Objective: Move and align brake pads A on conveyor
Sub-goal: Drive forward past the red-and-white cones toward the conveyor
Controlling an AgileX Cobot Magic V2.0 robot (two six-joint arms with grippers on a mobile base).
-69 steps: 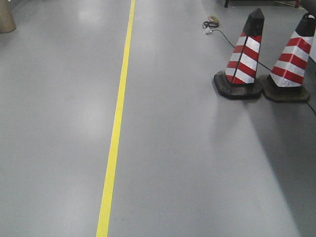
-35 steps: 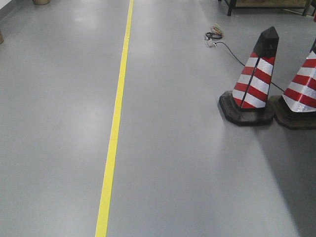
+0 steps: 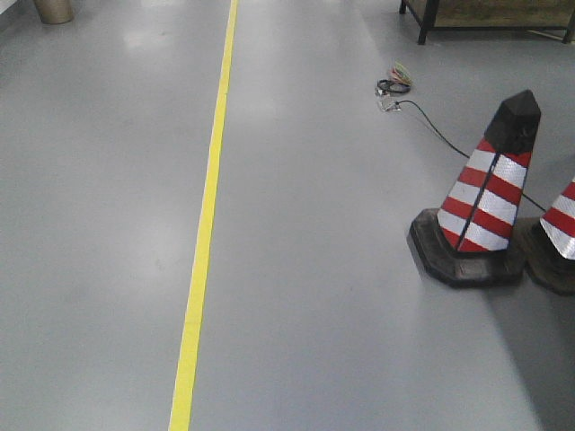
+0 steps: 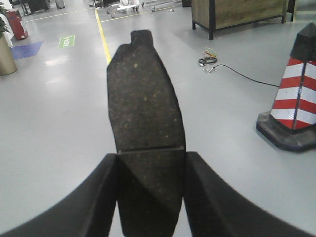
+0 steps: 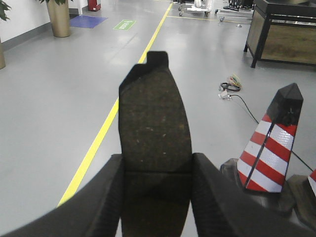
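A dark-grey curved brake pad [image 4: 144, 103] with a thin groove across its middle sticks out forward from my left gripper [image 4: 150, 163], whose jaws are shut on its sides. Another brake pad [image 5: 154, 118] of the same kind is clamped the same way in my right gripper [image 5: 157, 165]. Both pads hang in the air above a grey floor. The conveyor is out of view in every frame. Neither gripper shows in the front-facing view.
A yellow floor line [image 3: 203, 242] runs away from me on the grey floor. A red-and-white striped cone [image 3: 485, 193] on a black base stands at the right, a second cone [image 3: 559, 238] beside it. A cable with a plug [image 3: 393, 88] lies beyond. A wooden-panelled bench [image 5: 284, 29] stands far right.
The front-facing view has shifted: the cones have slid right and down in the picture, and more of the far floor and a bench leg now shows at the top.
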